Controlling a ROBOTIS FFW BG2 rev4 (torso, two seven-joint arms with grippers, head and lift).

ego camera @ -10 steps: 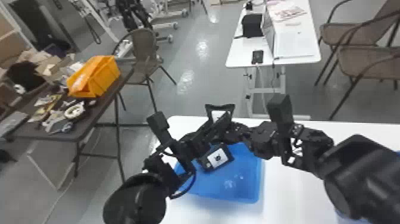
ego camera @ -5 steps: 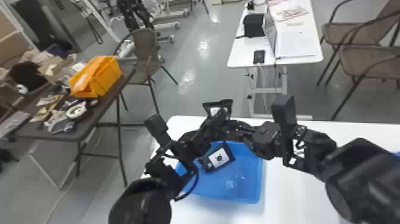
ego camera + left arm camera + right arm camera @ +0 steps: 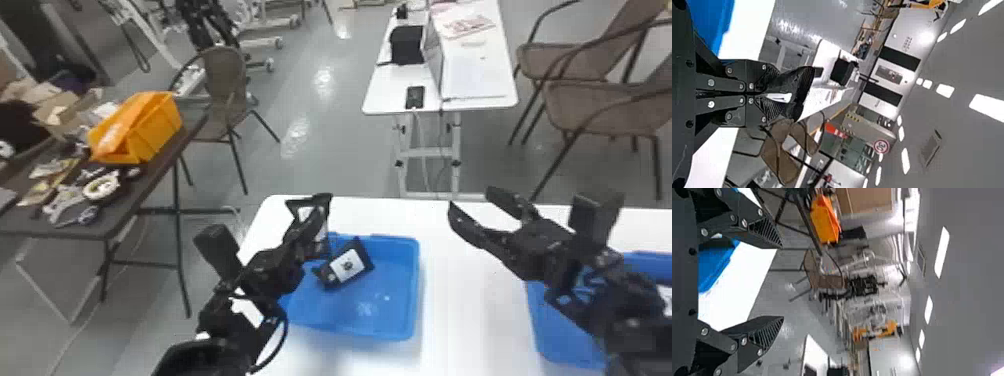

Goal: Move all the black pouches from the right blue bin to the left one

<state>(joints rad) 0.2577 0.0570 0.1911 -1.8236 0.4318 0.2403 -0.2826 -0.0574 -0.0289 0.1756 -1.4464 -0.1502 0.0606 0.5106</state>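
Head view: one pouch [image 3: 347, 266] is laid in the left bin [image 3: 395, 285]; a second pouch [image 3: 803, 86], pinched by the left gripper [image 3: 770, 93], is not yet released. The right gripper [image 3: 472, 201] is spread wide. What remains in the right bin [image 3: 560, 330] cannot be told.

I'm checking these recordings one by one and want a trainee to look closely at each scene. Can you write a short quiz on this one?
1. True or false: the right gripper stands open, its fingers apart.

2. Which gripper has its fingers closed on a black pouch?
A) The left gripper
B) The right gripper
C) Neither

3. Fill in the missing word: the pouch lying in the left blue bin, the labelled pouch, has a ______ label facing up.

Key: 1 true; 2 A; 3 white
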